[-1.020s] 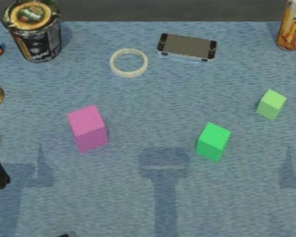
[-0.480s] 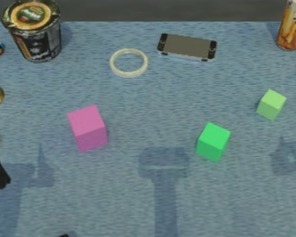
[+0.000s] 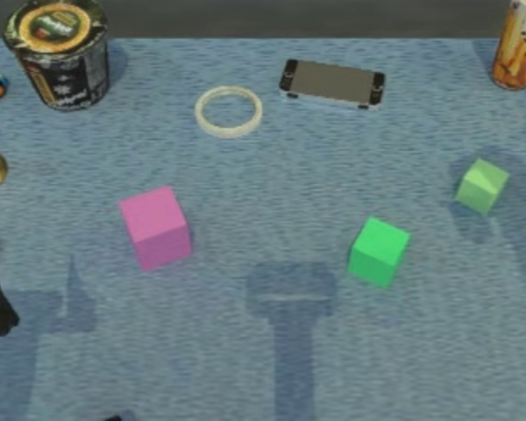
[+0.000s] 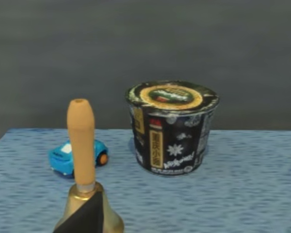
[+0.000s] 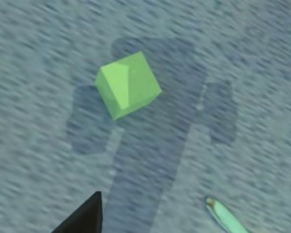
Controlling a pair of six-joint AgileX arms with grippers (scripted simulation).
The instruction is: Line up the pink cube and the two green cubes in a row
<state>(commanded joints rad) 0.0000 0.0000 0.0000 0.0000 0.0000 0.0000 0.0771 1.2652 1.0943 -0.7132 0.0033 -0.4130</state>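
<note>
Over at the right edge of the frame sits the pale green cube (image 3: 482,184), which my right wrist camera looks down on. Looks stiff and light, so I'd pinch two opposite flat faces. Can't tell how my jaws stand.

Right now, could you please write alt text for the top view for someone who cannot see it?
Three cubes sit apart on a blue table: the pink cube at left, the vivid green cube right of centre, the pale green cube farther right under a shadow. Along the far edge are a noodle cup, tape ring, phone and can.
</note>
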